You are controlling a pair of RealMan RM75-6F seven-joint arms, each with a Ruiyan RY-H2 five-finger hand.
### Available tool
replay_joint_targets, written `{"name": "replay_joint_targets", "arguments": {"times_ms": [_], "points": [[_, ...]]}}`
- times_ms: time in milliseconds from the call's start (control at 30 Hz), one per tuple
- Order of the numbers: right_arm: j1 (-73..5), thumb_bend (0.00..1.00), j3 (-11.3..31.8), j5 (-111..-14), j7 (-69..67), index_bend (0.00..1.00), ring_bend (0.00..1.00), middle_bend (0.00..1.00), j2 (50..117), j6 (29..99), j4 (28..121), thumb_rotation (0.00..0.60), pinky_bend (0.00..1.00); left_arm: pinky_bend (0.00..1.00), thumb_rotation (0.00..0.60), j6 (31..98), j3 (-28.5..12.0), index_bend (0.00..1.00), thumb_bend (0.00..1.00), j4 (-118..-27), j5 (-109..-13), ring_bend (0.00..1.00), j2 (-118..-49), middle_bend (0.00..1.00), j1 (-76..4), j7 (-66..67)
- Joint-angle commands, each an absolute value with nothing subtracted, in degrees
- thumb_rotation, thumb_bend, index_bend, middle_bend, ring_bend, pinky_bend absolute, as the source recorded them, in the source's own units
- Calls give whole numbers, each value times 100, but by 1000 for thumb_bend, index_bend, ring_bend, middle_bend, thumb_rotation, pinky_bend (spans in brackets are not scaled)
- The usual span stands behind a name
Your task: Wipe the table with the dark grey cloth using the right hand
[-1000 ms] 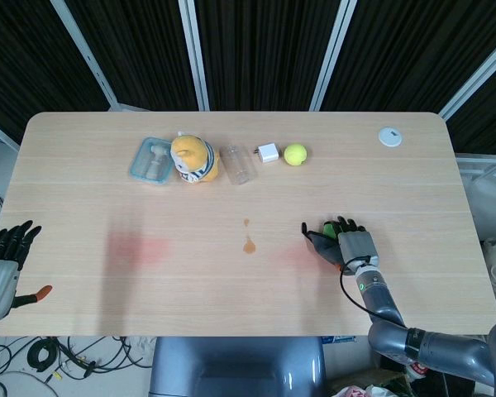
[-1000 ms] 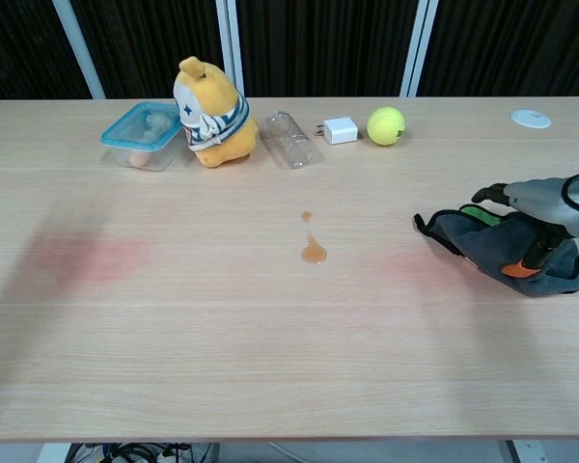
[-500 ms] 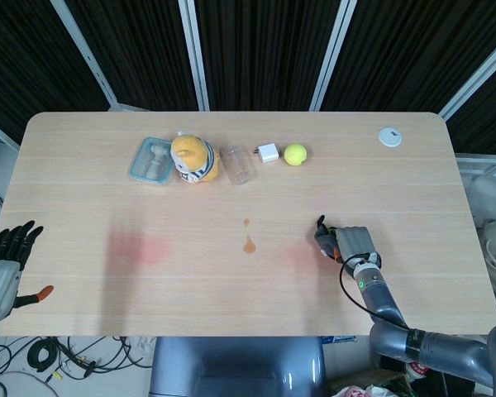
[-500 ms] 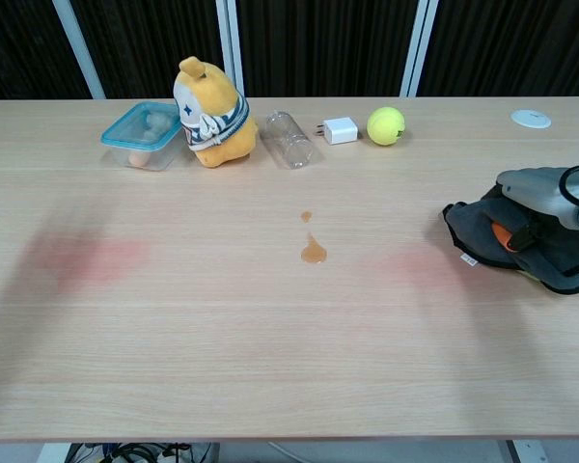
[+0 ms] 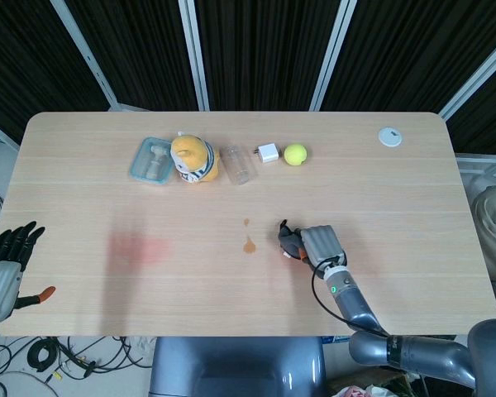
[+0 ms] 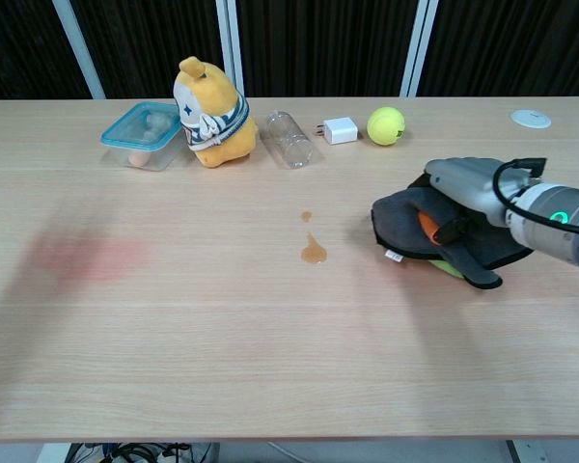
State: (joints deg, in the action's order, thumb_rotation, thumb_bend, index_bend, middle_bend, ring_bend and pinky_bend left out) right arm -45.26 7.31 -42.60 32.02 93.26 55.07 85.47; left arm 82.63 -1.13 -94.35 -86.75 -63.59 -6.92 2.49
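Note:
The dark grey cloth (image 5: 289, 242) (image 6: 406, 220) lies bunched on the light wood table (image 5: 231, 289), just right of an orange-brown spill (image 5: 249, 245) (image 6: 314, 253). A smaller drop (image 6: 307, 216) sits beyond the spill. My right hand (image 5: 317, 243) (image 6: 463, 189) rests on top of the cloth and grips it, fingers curled into the fabric. A narrow strip of bare table separates the cloth's left edge from the spill. My left hand (image 5: 6, 263) hangs off the table's left front corner, fingers spread and holding nothing; only the head view shows it.
Along the far side stand a blue-lidded container (image 6: 143, 135), a yellow plush toy (image 6: 210, 100), a clear jar on its side (image 6: 288, 140), a white charger (image 6: 341, 129) and a tennis ball (image 6: 386, 125). A white disc (image 6: 531, 119) lies far right.
My right hand has slid leftward across the table with the cloth, which now lies close beside the spill. The left hand has stayed still.

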Motion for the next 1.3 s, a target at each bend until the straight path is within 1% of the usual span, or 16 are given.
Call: {"name": "replay_joint_targets", "arguments": {"times_ms": [33,267,500,900,1067,1300], "points": [[-4750,708,823,-4121,3444,777,741,665,9747,5471,8380,600,839,0,600,8246,-103,0,0,-9443,-8682,0,-6352,0,-696,222],[-5042,708,964,-4157,3571,777,740,665,10465,5418,8111,600,839,0,600,8142,-76,0,0,-9480,-8667,0,-6312,0,-727,156],[-5262,708,1092,-4279,3656,784,741,665,10907,5414,7867,600,840,0,600,8130,-87,0,0,-9501,-8636,0,-6296,0,-731,105],[-5309,709,1156,-4027,3894,784,738,663,11174,5431,6938,600,839,0,600,8076,-90,0,0,-9562,-8578,0,-6290,0,-747,156],[-5257,708,1246,-3955,3908,784,737,662,11208,5475,6461,600,835,0,600,8076,-99,0,0,-9572,-8556,0,-6289,0,-747,158],[-5166,710,1429,-4112,3757,784,737,662,11224,5665,5923,600,832,0,600,8063,-104,0,0,-9587,-8548,0,-6295,0,-758,172]]}}
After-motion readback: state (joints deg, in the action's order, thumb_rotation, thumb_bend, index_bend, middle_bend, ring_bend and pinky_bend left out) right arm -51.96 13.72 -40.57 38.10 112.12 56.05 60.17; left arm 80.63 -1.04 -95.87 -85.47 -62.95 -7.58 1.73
